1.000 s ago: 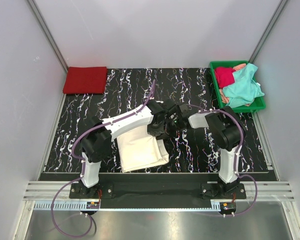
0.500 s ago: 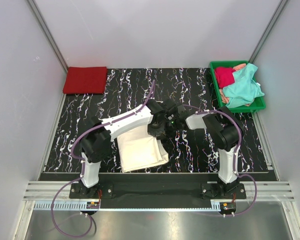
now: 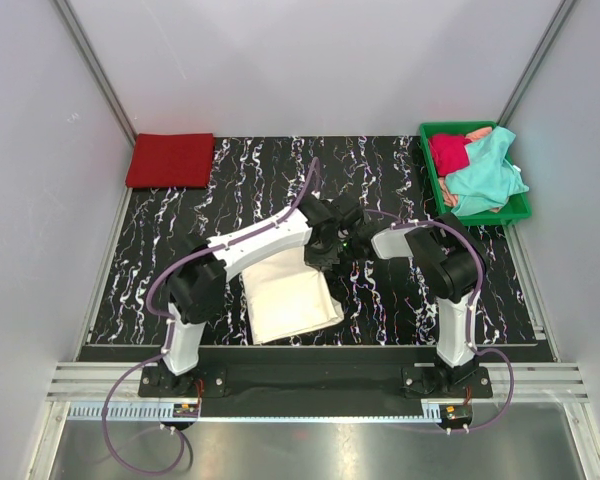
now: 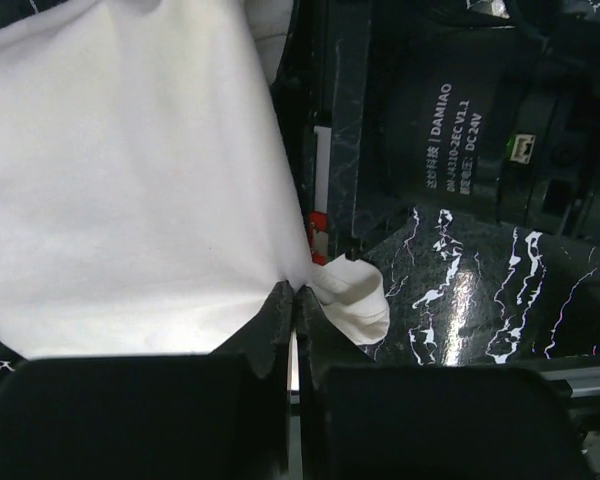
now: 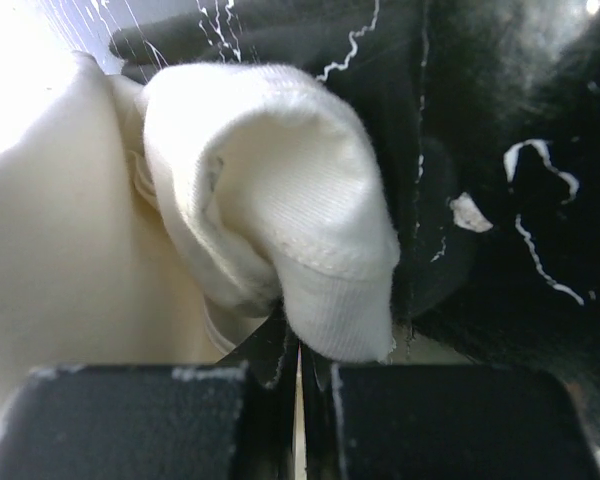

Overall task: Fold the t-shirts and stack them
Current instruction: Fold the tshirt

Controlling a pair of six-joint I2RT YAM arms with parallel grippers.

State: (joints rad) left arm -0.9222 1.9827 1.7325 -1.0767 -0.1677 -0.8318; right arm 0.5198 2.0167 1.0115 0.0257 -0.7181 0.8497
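Left gripper [image 4: 293, 292] clamped tight, fingers pressed together on the edge of the cream-white t-shirt [image 3: 285, 295], near centre. Right gripper [image 5: 298, 348] likewise, pinching its bunched hem (the 2 sit close together). Green tray [image 3: 427, 165], far right, holds the teal t-shirt [image 3: 485, 180] and crimson t-shirt [image 3: 447, 152]. Red t-shirt [image 3: 170, 160] lies folded far left.

Cream-white shirt [image 3: 285, 300] folded centrally, red shirt [image 3: 170, 160] folded far-left, teal shirt [image 3: 485, 180] and crimson shirt [image 3: 447, 152] heaped far-right
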